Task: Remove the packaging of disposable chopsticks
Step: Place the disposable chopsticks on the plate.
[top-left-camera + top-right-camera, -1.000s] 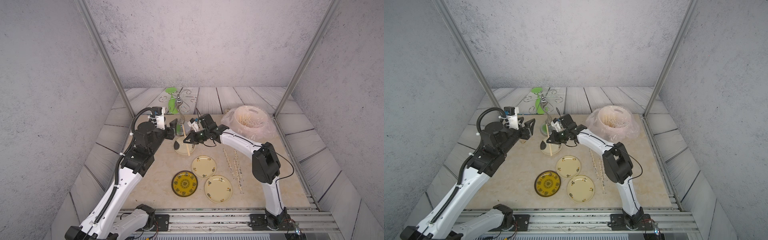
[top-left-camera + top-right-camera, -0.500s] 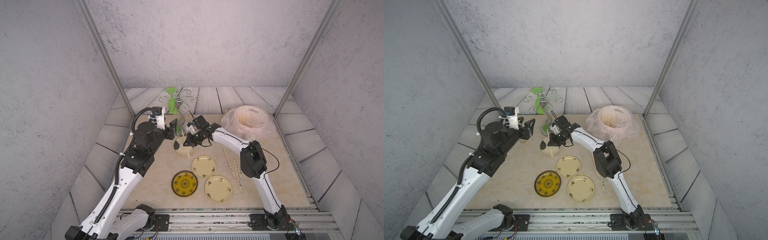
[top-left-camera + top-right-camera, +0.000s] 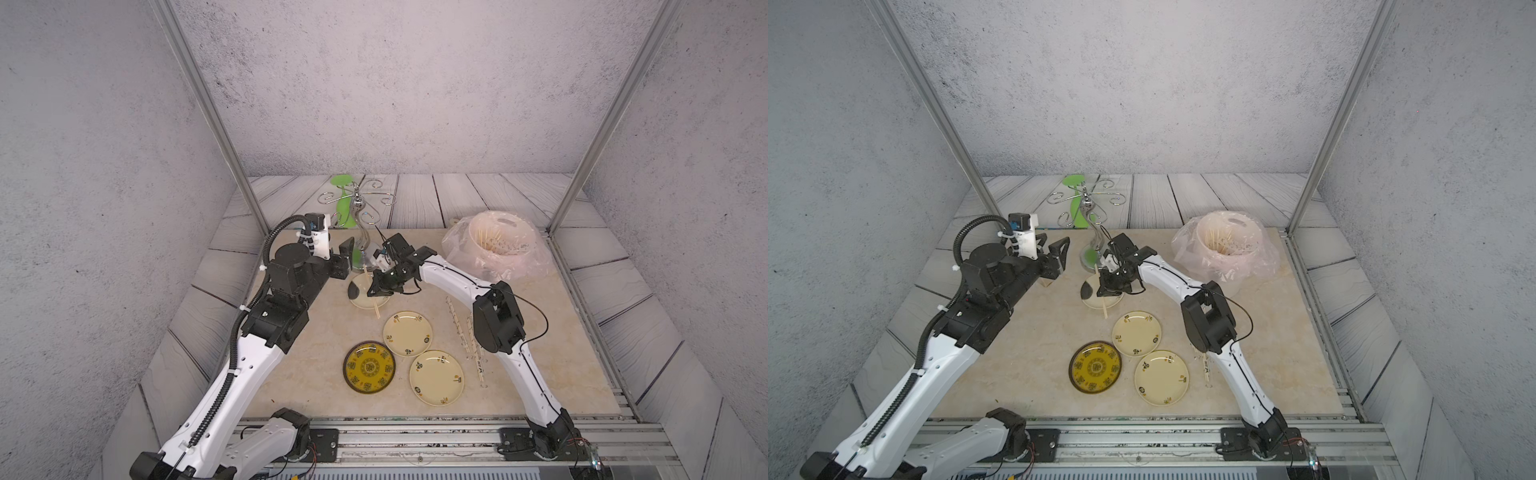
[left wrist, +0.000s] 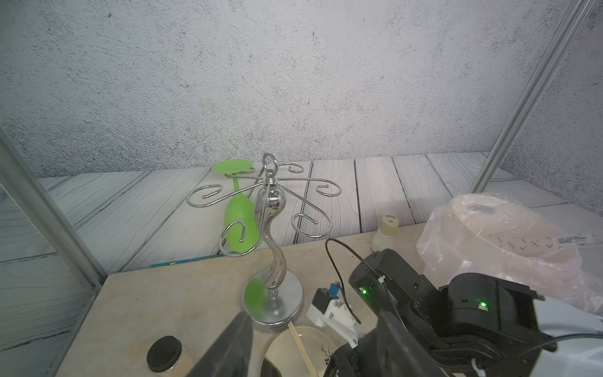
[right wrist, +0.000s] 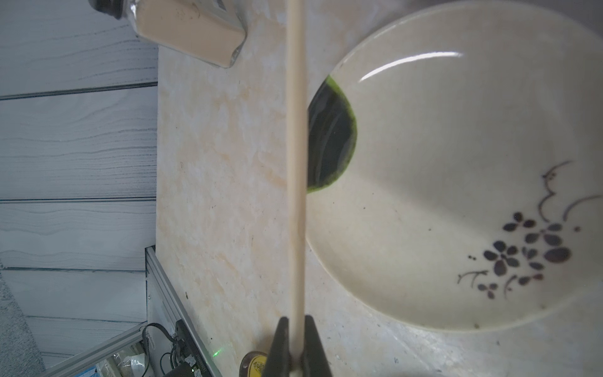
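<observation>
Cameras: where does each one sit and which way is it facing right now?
Top views: above the front rail, looking down on the table; left arm and right arm show.
Left wrist: behind the open left gripper, facing the glass rack and back wall; its fingers and the right arm's wrist show.
Right wrist: looks along the right gripper, shut on the chopsticks, down at a plate.
Shared: both wrist views catch that plate and chopsticks.
</observation>
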`<state>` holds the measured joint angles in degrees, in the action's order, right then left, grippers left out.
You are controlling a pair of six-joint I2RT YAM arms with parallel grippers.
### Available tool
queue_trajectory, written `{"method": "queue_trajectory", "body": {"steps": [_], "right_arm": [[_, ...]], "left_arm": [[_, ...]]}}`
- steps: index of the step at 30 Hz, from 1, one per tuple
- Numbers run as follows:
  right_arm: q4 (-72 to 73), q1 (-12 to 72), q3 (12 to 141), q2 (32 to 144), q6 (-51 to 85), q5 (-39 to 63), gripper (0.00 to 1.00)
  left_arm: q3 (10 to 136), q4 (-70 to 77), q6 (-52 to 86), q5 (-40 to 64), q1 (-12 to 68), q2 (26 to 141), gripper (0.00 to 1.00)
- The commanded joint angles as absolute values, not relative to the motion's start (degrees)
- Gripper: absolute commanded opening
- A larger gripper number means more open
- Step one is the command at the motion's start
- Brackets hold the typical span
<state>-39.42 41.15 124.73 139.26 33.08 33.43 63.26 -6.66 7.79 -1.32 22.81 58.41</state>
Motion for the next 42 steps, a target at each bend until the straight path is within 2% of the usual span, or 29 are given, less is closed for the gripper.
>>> {"method": "queue_trajectory", "body": {"steps": [1, 8, 20, 42], "right_arm": [[-40.35, 41.4, 126.76, 142.92, 33.73, 33.4, 0.01], [-43.21, 41.4, 134.4, 148.24, 33.02, 31.75, 0.04], [-40.1, 41.32, 137.99, 152.51, 35.21, 29.44, 0.06], [-34.68, 40.52, 136.15, 154.8, 41.65, 33.18, 0.08]], "left_arm": [[63.24, -5.75, 6.94, -2.27, 22.24, 57.13, 0.63], [62.95, -5.45, 6.31, -3.08, 22.4, 56.86, 0.63], [62.31, -4.67, 4.69, -5.86, 24.34, 57.33, 0.63], [62.22, -4.56, 4.04, -6.2, 25.14, 54.32, 0.63]]}}
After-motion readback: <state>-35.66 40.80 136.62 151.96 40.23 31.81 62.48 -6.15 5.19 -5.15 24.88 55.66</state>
